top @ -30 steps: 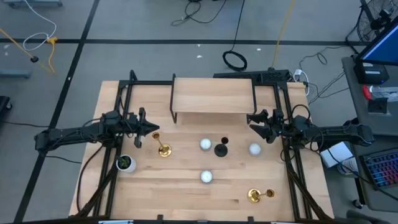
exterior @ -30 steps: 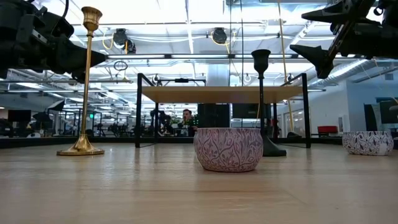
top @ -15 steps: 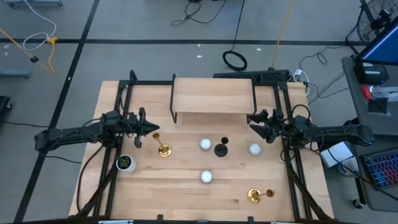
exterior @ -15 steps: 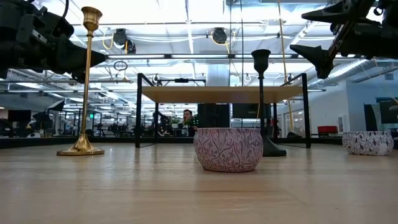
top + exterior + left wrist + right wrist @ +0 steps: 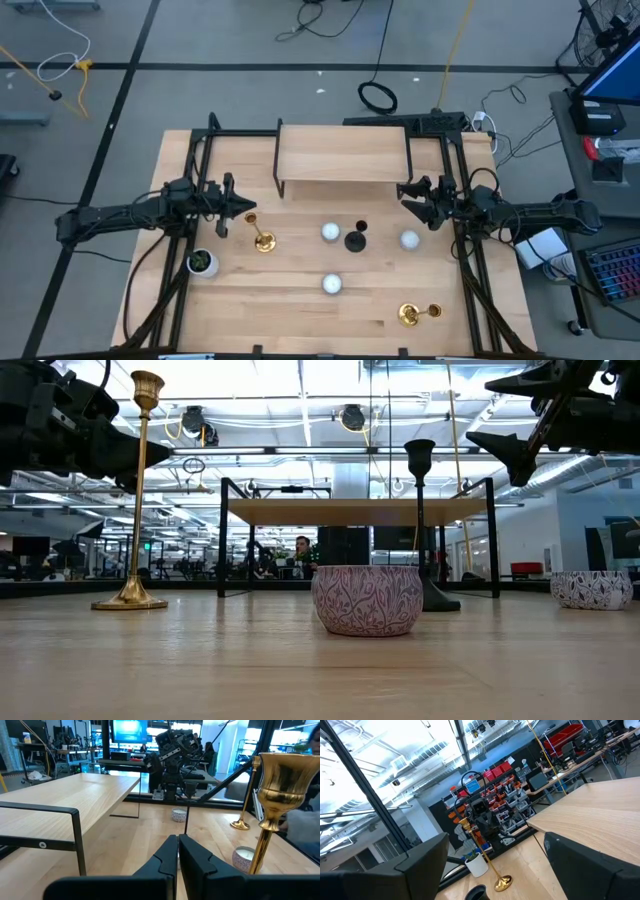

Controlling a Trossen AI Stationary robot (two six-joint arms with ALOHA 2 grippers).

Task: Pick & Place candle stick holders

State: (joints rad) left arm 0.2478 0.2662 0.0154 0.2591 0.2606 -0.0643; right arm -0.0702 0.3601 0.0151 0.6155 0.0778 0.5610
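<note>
Left gripper (image 5: 244,207): hovering above the table's left side, at 9 o'clock from the table's centre; in the left wrist view its fingers (image 5: 170,855) are pressing flat together with nothing between them.
Right gripper (image 5: 408,197): hovering above the table's right side, at 3 o'clock from the centre, just off the shelf's right leg; in the right wrist view its fingers (image 5: 582,862) are standing spread wide and holding nothing.
Gold holder A (image 5: 262,240): standing upright just beside the left gripper, at about 5 o'clock from it; not touching it, its cup showing close by the closed fingers in the wrist view.
Black holder (image 5: 356,238): standing upright near the table's centre, between two candles.
Gold holder B (image 5: 412,314): standing upright at 5 o'clock from the centre, well apart from both grippers.
Candles: one (image 5: 330,232) sitting at 9 o'clock from the black holder, one (image 5: 409,239) at 3 o'clock from it, one (image 5: 331,284) at 6 o'clock from the centre.
Plant pot (image 5: 202,262): sitting at 8 o'clock from gold holder A, near the table's left rail.
Shelf (image 5: 343,154): standing at 12 o'clock on the table (image 5: 300,320), its top bare.
</note>
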